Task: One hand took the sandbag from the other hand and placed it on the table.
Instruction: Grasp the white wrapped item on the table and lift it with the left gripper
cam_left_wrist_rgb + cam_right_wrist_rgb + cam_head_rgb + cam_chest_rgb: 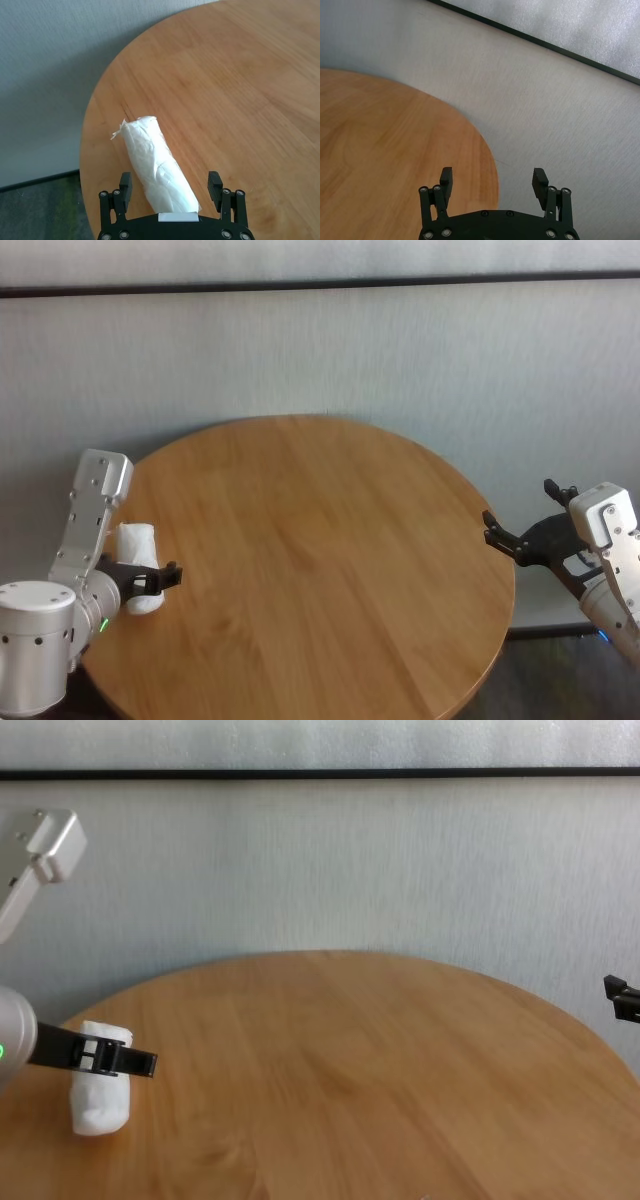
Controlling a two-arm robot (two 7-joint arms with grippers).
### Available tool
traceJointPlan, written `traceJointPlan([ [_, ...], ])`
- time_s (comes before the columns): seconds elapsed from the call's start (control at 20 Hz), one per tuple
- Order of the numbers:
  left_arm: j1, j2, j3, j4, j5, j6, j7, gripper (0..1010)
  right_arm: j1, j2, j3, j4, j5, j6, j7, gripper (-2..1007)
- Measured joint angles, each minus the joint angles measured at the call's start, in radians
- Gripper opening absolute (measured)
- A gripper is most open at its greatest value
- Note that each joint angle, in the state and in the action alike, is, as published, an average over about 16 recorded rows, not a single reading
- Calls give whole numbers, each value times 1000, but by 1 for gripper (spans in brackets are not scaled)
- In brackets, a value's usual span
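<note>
The white crinkled sandbag (157,165) lies on the light-brown round table (320,540) near its left edge, also seen in the head view (140,543) and chest view (98,1108). My left gripper (170,179), the one with the green ring, is open and straddles the bag, one finger on each side with a gap to it. In the chest view one left finger (110,1061) crosses in front of the bag. My right gripper (520,505), the blue-ringed one, hangs open and empty just off the table's right edge (470,150).
A grey wall (330,350) with a dark horizontal strip (320,283) stands close behind the table. Dark floor (40,205) shows beyond the table's left rim. The wide wooden middle of the tabletop (350,1070) lies between the two grippers.
</note>
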Motion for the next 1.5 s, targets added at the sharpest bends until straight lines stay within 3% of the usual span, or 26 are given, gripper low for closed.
traceJointPlan([
  [1.5, -29, -72, -26, 84, 53, 40, -6, 1000, 0, 0, 0, 0, 0, 0, 0, 1005],
])
